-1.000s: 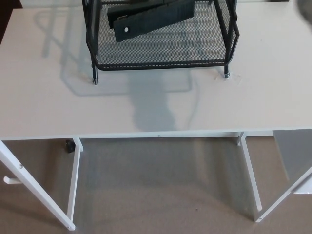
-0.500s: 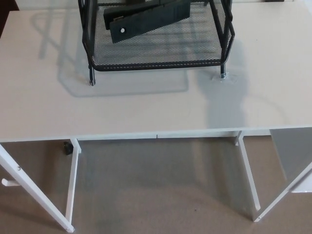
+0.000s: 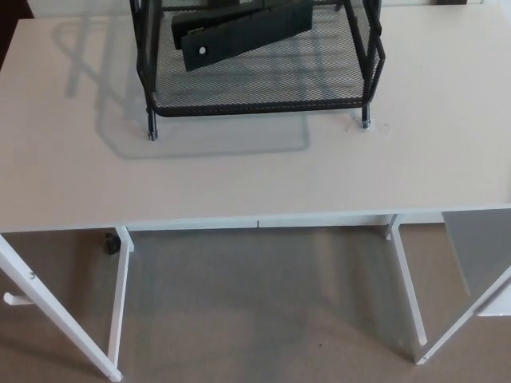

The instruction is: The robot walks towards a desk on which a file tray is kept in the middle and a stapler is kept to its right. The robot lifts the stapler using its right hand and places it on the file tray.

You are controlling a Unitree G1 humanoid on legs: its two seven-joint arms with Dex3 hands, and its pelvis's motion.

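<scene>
Stapler (image 3: 239,36), where is it lying?

Inside the file tray (image 3: 255,102), on the mesh floor, slantwise, with its riveted end toward the robot's left. The tray stands at the far middle of the bench (image 3: 239,183).

And the hands?

Neither shows in the head view, so I cannot tell whether they are spread or pressed together. Nothing is holding the stapler.

So the placing looks done. What could go wrong from here?

Mostly the tray itself. It stands on thin legs, and the top of it is cut off by the picture's edge. An arm swinging past could catch the upper wire and drag or tip the whole frame.

Would the stapler spill?

I judge that unlikely unless the tray tips hard, since the front rim fences it in. The stapler seems to show two dark bars, perhaps top and base splayed apart, though I cannot be sure. A jolt could make it shift or snap together on the mesh.

Anything else?

A bump of the robot's body against the near edge could shake the bench.
</scene>
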